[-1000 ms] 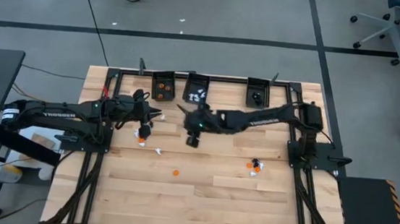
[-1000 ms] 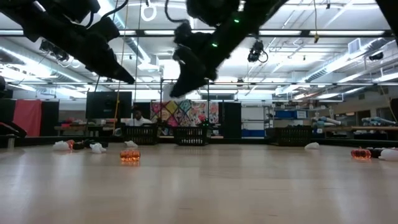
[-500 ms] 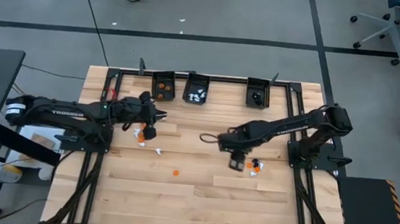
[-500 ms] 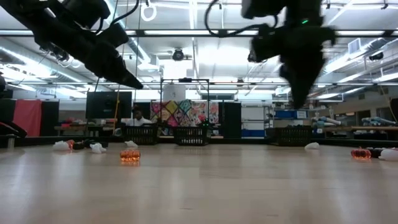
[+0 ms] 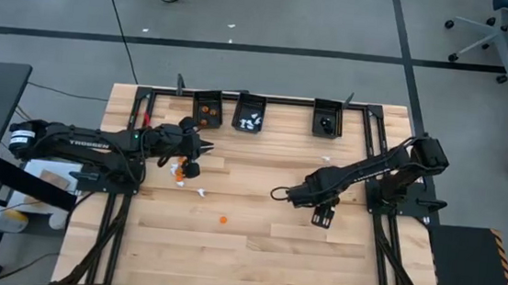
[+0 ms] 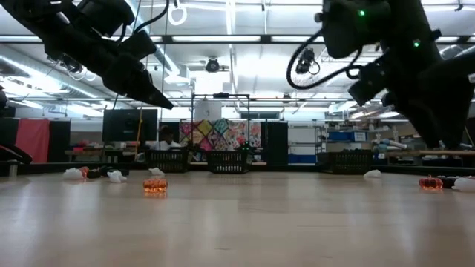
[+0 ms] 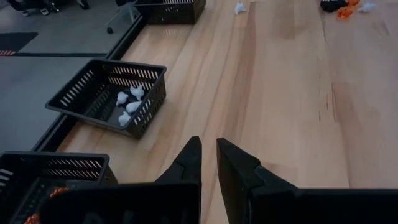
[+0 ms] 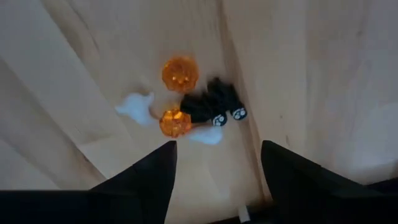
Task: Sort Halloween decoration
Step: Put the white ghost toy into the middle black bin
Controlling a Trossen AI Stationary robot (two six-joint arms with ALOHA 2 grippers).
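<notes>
The Halloween decoration lies scattered on the wooden table. Two orange pieces [image 8: 180,73], two white ones [image 8: 135,106] and two black ones [image 8: 214,102] form a cluster at the right. My right gripper [image 8: 217,146] hangs open just above that cluster, pointing down, touching none of it. More pieces [image 5: 180,178] lie at the left, and a single orange one [image 5: 222,220] lies nearer the front. My left gripper [image 7: 208,144] hovers over the table's far left, shut. Nothing shows between its fingers.
Three small black bins stand along the far edge: one with orange pieces [image 5: 206,109], one with white pieces [image 5: 250,114] and one with black [image 5: 327,119]. A lone white piece [image 5: 326,158] lies near the far right. Bare wood fills the table's middle and front.
My right gripper has swung from beside the middle bin toward the table's right and near edges. It has tipped from nearly level to pointing down and now hangs over the cluster at the right.
</notes>
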